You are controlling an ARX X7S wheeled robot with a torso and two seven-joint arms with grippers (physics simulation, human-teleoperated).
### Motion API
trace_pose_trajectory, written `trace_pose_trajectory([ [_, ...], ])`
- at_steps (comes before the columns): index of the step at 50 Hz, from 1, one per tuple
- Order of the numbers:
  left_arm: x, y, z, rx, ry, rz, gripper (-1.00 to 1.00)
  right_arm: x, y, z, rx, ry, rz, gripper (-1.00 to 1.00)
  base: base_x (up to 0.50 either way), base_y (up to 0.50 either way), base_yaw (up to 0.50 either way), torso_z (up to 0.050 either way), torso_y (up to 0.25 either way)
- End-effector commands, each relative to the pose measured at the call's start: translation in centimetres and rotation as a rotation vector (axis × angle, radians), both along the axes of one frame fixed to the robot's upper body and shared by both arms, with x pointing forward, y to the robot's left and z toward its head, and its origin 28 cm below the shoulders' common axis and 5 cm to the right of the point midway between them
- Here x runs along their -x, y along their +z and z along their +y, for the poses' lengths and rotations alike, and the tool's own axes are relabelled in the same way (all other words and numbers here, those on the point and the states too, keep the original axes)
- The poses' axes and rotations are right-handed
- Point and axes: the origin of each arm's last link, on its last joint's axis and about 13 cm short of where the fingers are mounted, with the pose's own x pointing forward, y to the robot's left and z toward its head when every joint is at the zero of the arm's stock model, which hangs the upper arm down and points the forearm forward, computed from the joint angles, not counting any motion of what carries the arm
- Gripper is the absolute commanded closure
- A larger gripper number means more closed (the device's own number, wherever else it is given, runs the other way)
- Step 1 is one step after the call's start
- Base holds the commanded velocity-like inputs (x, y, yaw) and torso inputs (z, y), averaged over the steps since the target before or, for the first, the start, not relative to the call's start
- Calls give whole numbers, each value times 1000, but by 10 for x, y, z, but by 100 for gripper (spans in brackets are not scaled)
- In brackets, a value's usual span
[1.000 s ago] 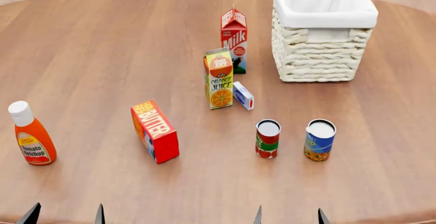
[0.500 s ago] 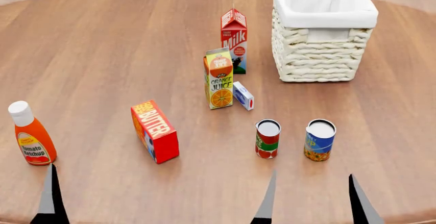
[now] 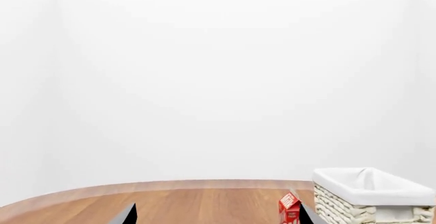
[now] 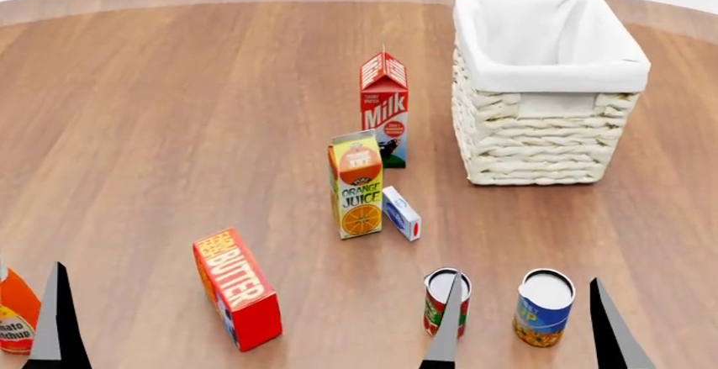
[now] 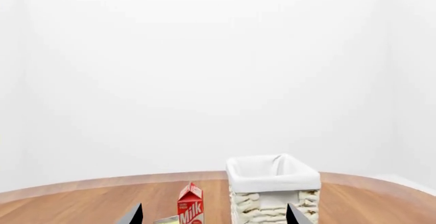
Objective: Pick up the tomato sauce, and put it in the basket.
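The tomato sauce can [image 4: 439, 296], silver top and red and green label, stands at the table's near edge. The left finger of my right gripper [image 4: 526, 278] partly hides it. My right gripper is open and empty; its fingers straddle the tomato sauce can and the blue-labelled can [image 4: 544, 307]. The cream wicker basket [image 4: 550, 129] with a white liner stands at the far right, and shows in the right wrist view [image 5: 272, 196] and the left wrist view [image 3: 371, 198]. My left gripper [image 3: 216, 216] is open and empty, low at the left; one finger [image 4: 54, 318] shows in the head view.
A milk carton [image 4: 384, 108], an orange juice carton [image 4: 359, 186] and a small blue and white box [image 4: 401, 213] stand mid-table. A red butter box [image 4: 235, 289] lies to the left. The orange ketchup bottle [image 4: 13, 314] is at the left edge.
The head view has shifted, so everything on the table sits lower in the frame. Both grippers' fingers have risen further into view; the right one's now flank the two cans.
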Motion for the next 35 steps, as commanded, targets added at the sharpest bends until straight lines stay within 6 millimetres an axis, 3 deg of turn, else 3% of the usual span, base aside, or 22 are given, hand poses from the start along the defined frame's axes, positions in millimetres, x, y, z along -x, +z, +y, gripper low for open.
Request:
trace_pose_trajectory([
  [1, 1, 0, -1, -5, -1, 2, -100, 1, -1, 1, 0, 7, 0, -100, 500, 0, 0, 0, 0],
  [35, 2, 0, -1, -1, -1, 15, -100, 0, -5, 3, 15, 18, 13, -100, 500, 0, 0, 0, 0],
])
